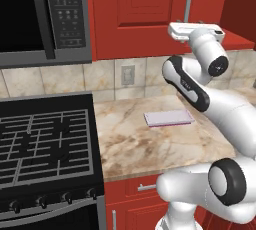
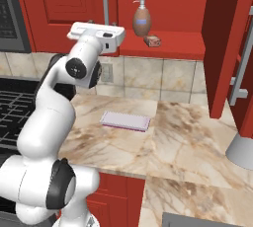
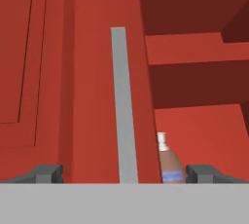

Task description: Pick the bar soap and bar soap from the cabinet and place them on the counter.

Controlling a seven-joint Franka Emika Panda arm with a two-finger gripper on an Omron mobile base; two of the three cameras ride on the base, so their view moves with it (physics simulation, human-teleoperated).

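A small salmon bar soap (image 2: 152,41) lies on the red shelf of the open cabinet (image 2: 168,46), just right of a brown pump bottle (image 2: 142,18). My white hand (image 2: 97,32) hovers left of the shelf, in front of the closed cabinet door and its silver handle (image 2: 105,1). In the hand view my gripper (image 3: 125,173) is open with nothing between its fingers. It faces the handle (image 3: 124,106), with the pump bottle (image 3: 168,163) low and to the right. The beige marbled counter (image 2: 183,137) stretches below.
A flat lavender pad (image 2: 125,120) lies on the counter under the hand. The black stove (image 1: 45,139) and a microwave (image 1: 45,14) are to the left. The opened cabinet door (image 2: 222,48) juts out at right, with a grey rounded object (image 2: 242,152) below it.
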